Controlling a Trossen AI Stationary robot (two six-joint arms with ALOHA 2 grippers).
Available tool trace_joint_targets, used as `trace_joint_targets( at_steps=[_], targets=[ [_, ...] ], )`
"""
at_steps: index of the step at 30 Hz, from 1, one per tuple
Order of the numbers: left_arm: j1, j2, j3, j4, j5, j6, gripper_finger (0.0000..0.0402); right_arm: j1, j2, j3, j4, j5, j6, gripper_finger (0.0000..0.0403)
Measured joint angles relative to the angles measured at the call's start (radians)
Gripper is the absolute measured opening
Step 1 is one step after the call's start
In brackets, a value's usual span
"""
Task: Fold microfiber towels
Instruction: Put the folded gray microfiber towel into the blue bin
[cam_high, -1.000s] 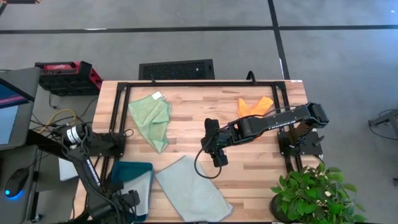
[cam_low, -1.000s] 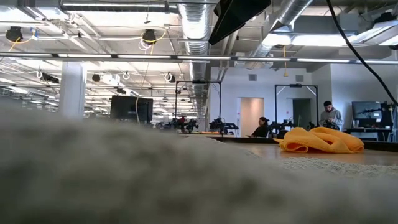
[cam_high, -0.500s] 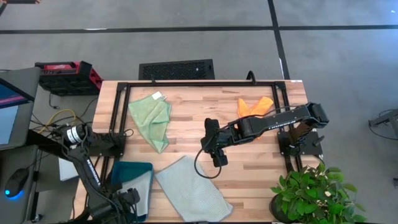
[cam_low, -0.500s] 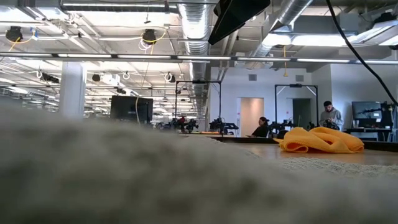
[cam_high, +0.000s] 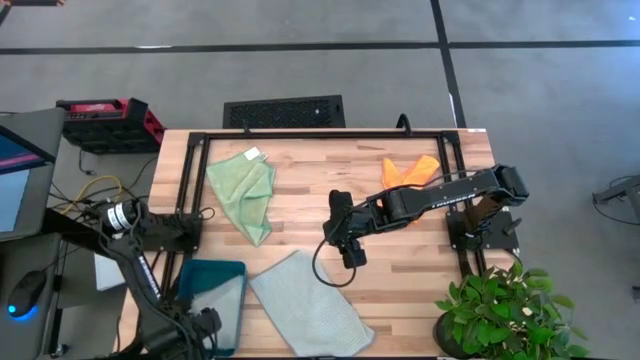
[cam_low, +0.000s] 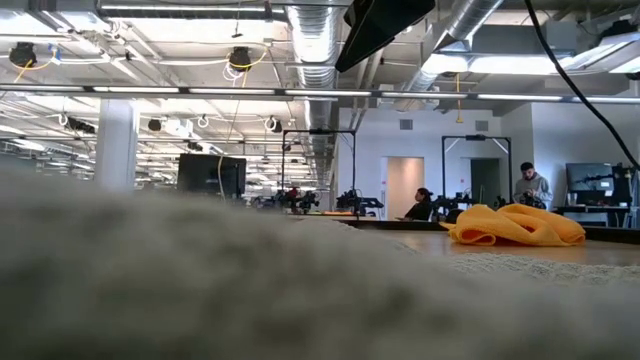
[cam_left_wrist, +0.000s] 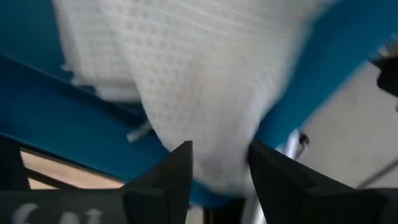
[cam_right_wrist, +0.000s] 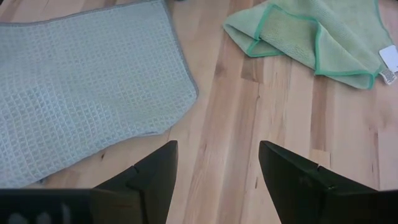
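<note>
A pale grey-blue towel (cam_high: 310, 305) lies spread flat near the table's near edge and fills the low view's foreground (cam_low: 200, 290). My right gripper (cam_high: 345, 250) hangs open above bare wood just beyond its far corner (cam_right_wrist: 180, 87). The light green towel (cam_high: 245, 195), with its white tag (cam_right_wrist: 388, 59), lies crumpled at the far left. The orange towel (cam_high: 408, 170) sits bunched at the far right. My left gripper (cam_high: 203, 325) points down over the teal bin (cam_high: 195, 272), fingers apart. Another pale towel (cam_left_wrist: 199, 93) lies in the bin below them. My left gripper comes from above with one finger (cam_left_wrist: 177, 171) on either side of the pale towel's near part (cam_left_wrist: 217, 168) in the bin. I cannot tell whether the fingers touch the cloth.
A black frame (cam_high: 320, 133) runs along the table's far, left and right sides. A potted plant (cam_high: 500, 310) stands at the near right corner. Bare wood lies between the green, orange and flat grey-blue towels. In the low view, people (cam_low: 530, 185) stand far off in the room.
My left gripper has turned a little in place over the bin. My right gripper and the towels on the table have kept still.
</note>
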Motion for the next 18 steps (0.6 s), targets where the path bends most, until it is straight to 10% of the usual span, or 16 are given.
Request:
trace_joint_targets(
  at_steps=[10,18],
  targets=[
    [0.001,-0.004,0.067,-0.27,-0.339,0.078,0.0148,-0.002,0.0,0.0,0.003,0.0,0.0,0.0249],
    [0.049,-0.003,-0.115,-0.22,-0.342,0.192,0.0148,-0.002,0.0,0.0,0.003,0.0,0.0,0.0249]
  ],
)
